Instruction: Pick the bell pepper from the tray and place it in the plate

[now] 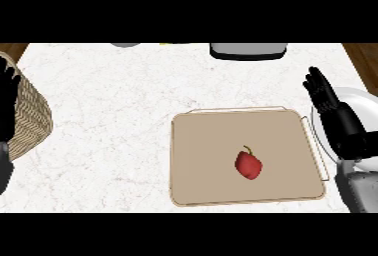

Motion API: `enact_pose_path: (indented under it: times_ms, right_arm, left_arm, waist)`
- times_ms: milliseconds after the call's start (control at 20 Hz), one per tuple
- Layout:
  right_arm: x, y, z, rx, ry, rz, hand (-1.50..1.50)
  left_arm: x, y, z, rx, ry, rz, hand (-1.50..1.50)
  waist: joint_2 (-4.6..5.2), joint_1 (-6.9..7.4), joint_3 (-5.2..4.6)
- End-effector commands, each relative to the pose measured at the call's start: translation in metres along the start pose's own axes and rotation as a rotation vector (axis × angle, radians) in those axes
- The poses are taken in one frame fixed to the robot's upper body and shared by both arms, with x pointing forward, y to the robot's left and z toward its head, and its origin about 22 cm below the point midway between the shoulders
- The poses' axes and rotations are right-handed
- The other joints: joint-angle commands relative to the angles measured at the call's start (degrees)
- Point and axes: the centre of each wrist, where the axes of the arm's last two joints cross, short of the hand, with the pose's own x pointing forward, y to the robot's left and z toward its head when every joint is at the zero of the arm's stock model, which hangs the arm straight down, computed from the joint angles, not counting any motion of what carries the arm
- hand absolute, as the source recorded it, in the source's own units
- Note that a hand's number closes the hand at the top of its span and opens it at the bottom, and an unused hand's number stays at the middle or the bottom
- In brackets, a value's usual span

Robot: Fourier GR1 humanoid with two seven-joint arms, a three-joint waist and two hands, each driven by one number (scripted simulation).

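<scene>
Counter (103, 125): white veined stone, evenly lit.
Brown wood (11, 49) is showing past both far corners; a wicker basket (31, 120) is sitting at left, a grey object (247, 51) at the far edge.

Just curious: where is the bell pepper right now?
In the head view the bell pepper lies on the tan tray, slightly right of its centre, with the right hand and white plate further right.

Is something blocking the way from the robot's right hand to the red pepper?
Nothing visible is. Only the bare tray and its rim lie between the right hand and the bell pepper. The hand itself covers part of the plate.
</scene>
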Motion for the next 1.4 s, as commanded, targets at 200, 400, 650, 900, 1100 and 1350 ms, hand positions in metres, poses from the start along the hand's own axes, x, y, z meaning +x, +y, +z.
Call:
enact_pose_path:
  times_ms: [200, 400, 650, 900, 1100, 1350]
  right_arm:
    - [0.028, 0.089, 0.002, 0.029, 0.118, 0.015, 1.50]
    - [0.020, -0.009, -0.001, 0.094, 0.045, 0.898, 1.50]
    - [-0.016, 0.068, 0.050, -0.294, 0.106, 0.490, 1.50]
    - [-0.032, 0.118, 0.098, -0.059, -0.048, 0.347, -1.50]
    - [-0.028, 0.105, 0.106, 0.103, 0.071, 0.654, -1.50]
    - [0.009, 0.090, 0.072, 0.083, 0.147, 0.960, -1.50]
  left_arm:
    - [-0.047, -0.053, 0.048, -0.201, 0.213, -0.046, 0.00]
    - [-0.055, -0.055, 0.054, -0.229, 0.226, -0.025, 0.00]
    - [-0.072, -0.071, 0.086, -0.273, 0.313, -0.017, 0.00]
    - [-0.079, -0.087, 0.098, -0.305, 0.318, -0.028, 0.00]
    - [-0.076, -0.075, 0.095, -0.281, 0.315, -0.013, 0.00]
    - [-0.078, -0.084, 0.103, -0.315, 0.325, -0.015, 0.00]
  waist:
    - [-2.16, 0.54, 0.45]
    - [-2.25, -0.89, -1.73]
    - [-2.27, -1.82, 0.83]
    - [-1.84, 0.06, 0.62]
    - [-2.07, 0.40, 0.44]
    - [-2.20, 0.46, 0.31]
